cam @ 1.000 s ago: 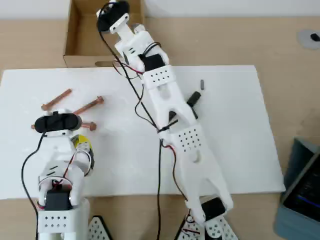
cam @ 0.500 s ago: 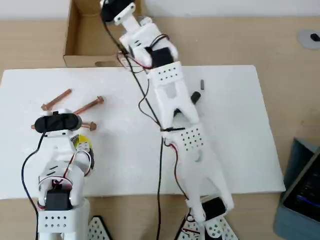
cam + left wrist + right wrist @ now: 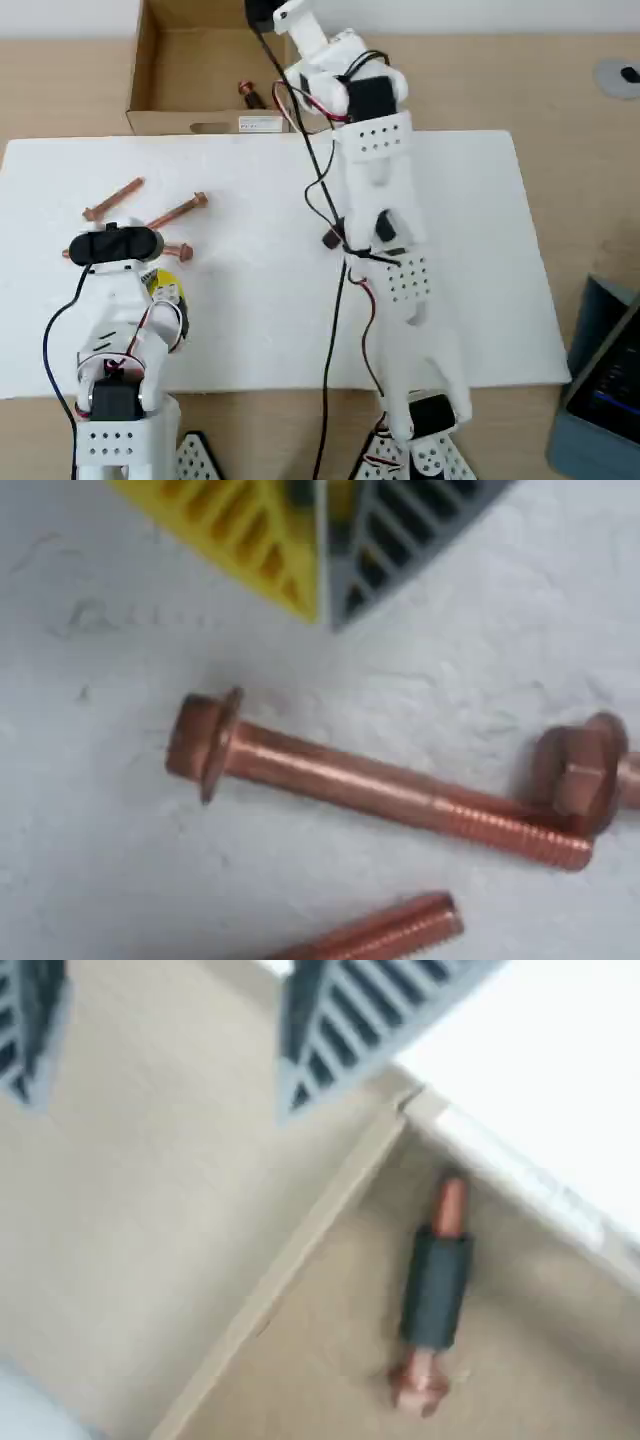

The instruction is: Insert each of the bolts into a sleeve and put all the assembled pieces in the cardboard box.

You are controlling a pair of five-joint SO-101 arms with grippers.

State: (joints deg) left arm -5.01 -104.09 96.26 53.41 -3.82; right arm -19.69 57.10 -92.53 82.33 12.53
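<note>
The right gripper (image 3: 160, 1100), spread wide and empty, hangs at the right wall of the cardboard box (image 3: 140, 70); one sleeved bolt (image 3: 435, 1290) lies inside the box. The left gripper (image 3: 325, 605), pinched closed on nothing, hovers over loose bolts (image 3: 370, 790) on the white board (image 3: 250, 300), near left.

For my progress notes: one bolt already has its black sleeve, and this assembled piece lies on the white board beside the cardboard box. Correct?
Not quite. The assembled piece lies inside the cardboard box, on its floor, not on the white board. The right wrist view shows it.
</note>
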